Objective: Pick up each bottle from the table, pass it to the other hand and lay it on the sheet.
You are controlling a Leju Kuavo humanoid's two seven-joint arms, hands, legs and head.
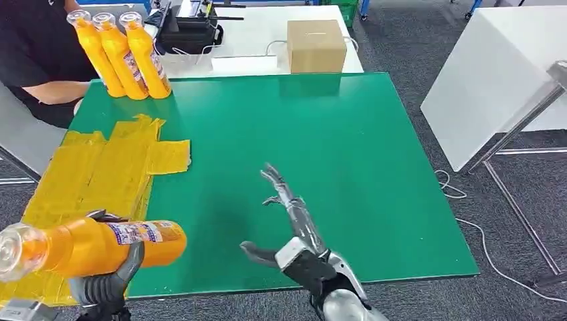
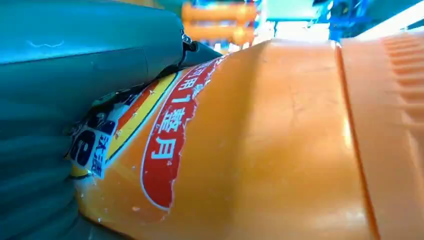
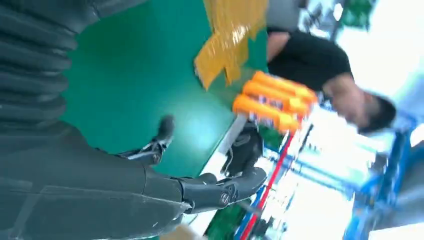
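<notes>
The left hand (image 1: 107, 284) grips an orange bottle (image 1: 93, 246) around its body, above the near edge of the yellow sheet (image 1: 100, 174); the right hand (image 1: 294, 227) hangs over the green table (image 1: 348, 154), fingers spread, holding nothing. The bottle lies roughly level — long axis across the robot's front, cap to its left. To lay it well, lower it flat onto the sheet before releasing.

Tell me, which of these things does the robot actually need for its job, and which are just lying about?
Part of the job:
held bottle, in the left hand
three standing bottles
yellow sheet
right hand, fingers spread
green table

Just lying about:
cardboard box
black device
seated person
</notes>
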